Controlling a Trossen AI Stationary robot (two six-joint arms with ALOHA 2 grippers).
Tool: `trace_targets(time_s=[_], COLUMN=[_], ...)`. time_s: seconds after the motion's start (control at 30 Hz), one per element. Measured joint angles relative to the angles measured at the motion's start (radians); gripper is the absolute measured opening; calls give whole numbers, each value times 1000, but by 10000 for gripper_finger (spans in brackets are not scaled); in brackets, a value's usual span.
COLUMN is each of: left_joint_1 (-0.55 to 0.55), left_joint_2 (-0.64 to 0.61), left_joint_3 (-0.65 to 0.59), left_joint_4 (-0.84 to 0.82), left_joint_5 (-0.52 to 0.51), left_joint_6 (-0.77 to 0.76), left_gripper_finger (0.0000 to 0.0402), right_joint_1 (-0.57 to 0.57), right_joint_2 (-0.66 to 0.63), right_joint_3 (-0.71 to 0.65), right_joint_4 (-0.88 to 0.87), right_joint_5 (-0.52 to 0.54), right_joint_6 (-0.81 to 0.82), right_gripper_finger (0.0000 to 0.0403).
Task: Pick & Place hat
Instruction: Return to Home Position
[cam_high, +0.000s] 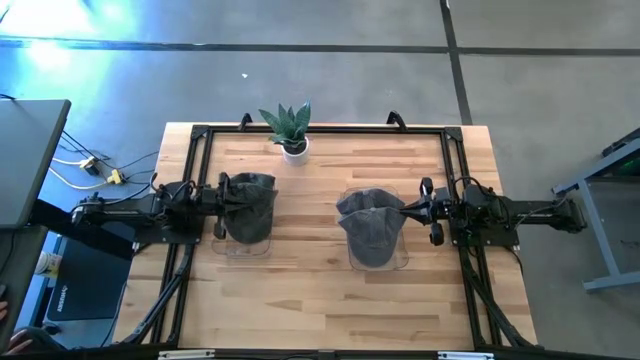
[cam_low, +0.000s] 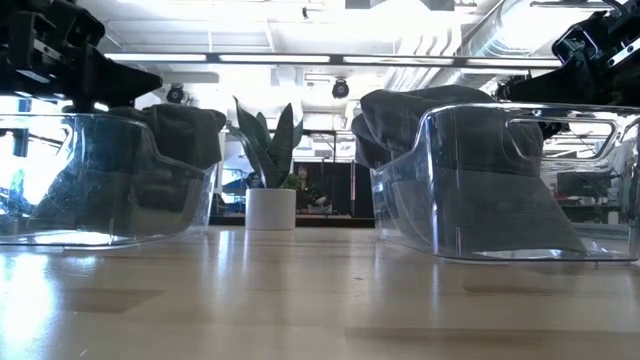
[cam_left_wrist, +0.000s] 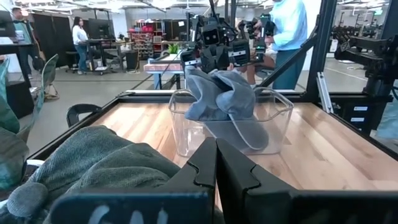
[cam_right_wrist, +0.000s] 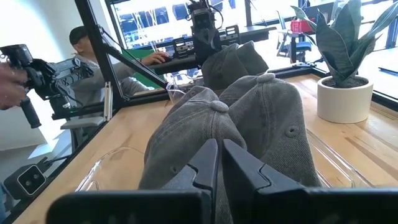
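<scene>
- Left gripper (cam_left_wrist: 216, 152): jaws pressed together, holding nothing, poised over the left bin (cam_low: 30, 200); judged done with its load.
- Right gripper (cam_right_wrist: 219, 149): jaws likewise closed and empty, just beside the outer wall of the right bin (cam_low: 600, 200).
- Green caps (cam_left_wrist: 93, 165): heaped inside the left bin; the number cannot be told from the pile.
- Gray caps (cam_right_wrist: 249, 124): two crown buttons show, so at least two, piled above the right bin's rim.
- Count: two grippers, two clear bins, one potted plant (cam_high: 290, 128) at the far edge of the table (cam_high: 320, 300); sorting judged complete.
</scene>
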Motion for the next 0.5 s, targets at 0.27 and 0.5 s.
trace_targets(time_s=[0.27, 0.5], left_joint_1=[-1, -7], left_joint_2=[0, 0], left_joint_3=[0, 0], left_joint_4=[0, -8], left_joint_5=[0, 55], left_joint_6=[0, -6], left_gripper_finger=[0, 0], right_joint_1=[0, 0], right_joint_2=[0, 0], right_joint_3=[0, 0], right_joint_4=[0, 0], right_joint_5=[0, 0], right_joint_6=[0, 0], right_gripper_finger=[16, 21])
